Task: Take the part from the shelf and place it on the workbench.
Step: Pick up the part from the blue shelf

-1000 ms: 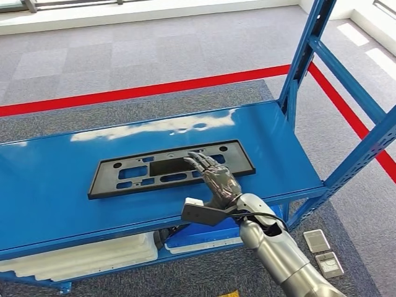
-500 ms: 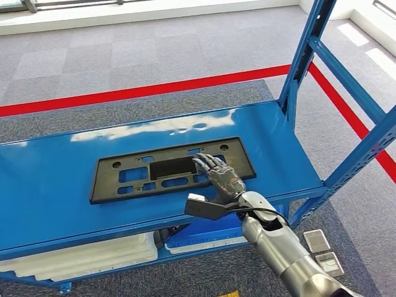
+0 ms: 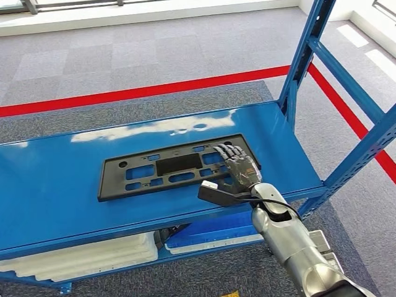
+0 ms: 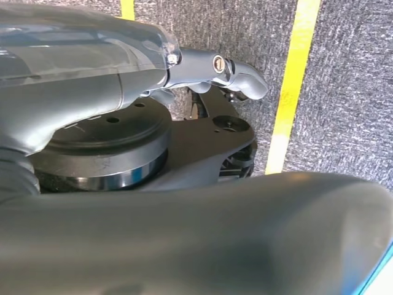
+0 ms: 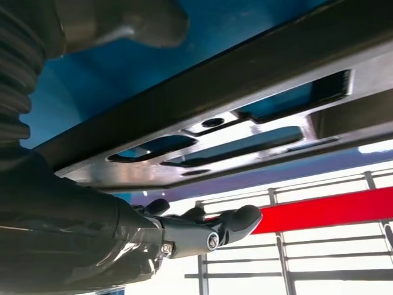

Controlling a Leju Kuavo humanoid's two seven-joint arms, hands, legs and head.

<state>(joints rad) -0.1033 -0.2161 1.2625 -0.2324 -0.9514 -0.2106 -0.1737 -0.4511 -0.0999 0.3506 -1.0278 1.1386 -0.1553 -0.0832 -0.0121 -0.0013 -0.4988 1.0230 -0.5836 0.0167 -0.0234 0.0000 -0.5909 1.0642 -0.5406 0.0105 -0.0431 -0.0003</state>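
Observation:
A long flat black part (image 3: 177, 166) with several cut-outs lies on the blue shelf (image 3: 46, 185). My right hand (image 3: 238, 167) rests palm down on its right end, fingers stretched flat over it, gripping nothing. The right wrist view has the part (image 5: 260, 92) close up against the blue surface, with my dark fingers (image 5: 204, 233) reaching along it. My left hand (image 4: 194, 67) hangs over grey carpet with a finger held straight and nothing in it.
Blue shelf uprights (image 3: 303, 49) rise at the right end, near my right arm. On the lower shelf sit white pieces (image 3: 84, 257) and a blue tray (image 3: 210, 232). A red line (image 3: 140, 91) crosses the carpet beyond the shelf.
My right hand has slid to the right along the part to its right end. The part itself has shifted a little to the right on the shelf.

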